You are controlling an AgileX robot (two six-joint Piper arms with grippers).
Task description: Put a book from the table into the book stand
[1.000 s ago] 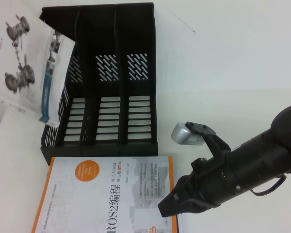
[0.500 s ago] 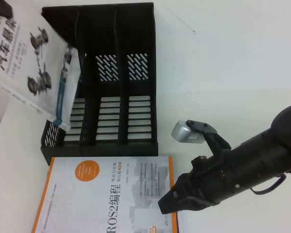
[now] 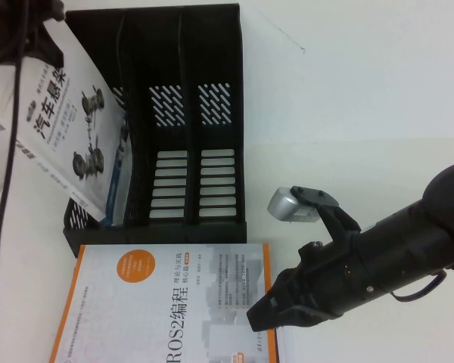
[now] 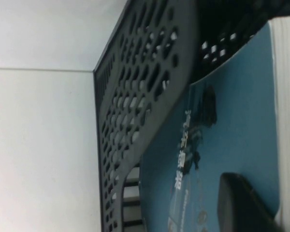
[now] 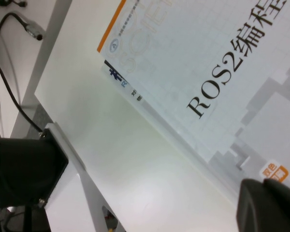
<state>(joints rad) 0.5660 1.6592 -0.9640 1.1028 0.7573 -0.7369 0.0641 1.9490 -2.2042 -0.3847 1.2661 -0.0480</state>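
The white-grey book (image 3: pixel 68 128) with black title and car-part pictures is tilted, its lower blue-grey spine edge inside the left slot of the black book stand (image 3: pixel 189 76). My left gripper (image 3: pixel 26 34) is shut on the book's upper corner at the far left of the white table (image 3: pixel 363 98). In the left wrist view a dark finger (image 4: pixel 239 203) presses on the book's blue cover (image 4: pixel 232 111) beside the stand's perforated side wall (image 4: pixel 145 96). My right gripper (image 3: pixel 261 318) is shut and empty, low over the right edge of the ROS2 book (image 3: pixel 166 302).
The orange-bordered ROS2 book (image 5: pixel 208 72) lies flat in front of the stand, near the table's front edge (image 5: pixel 53 63). A black cable (image 3: pixel 7 174) hangs from my left arm along the left side. The stand's middle and right slots hold nothing.
The book has moved right and down, and its lower edge has gone into the stand's left slot. My left gripper has come into view at the top left. The right arm has not moved.
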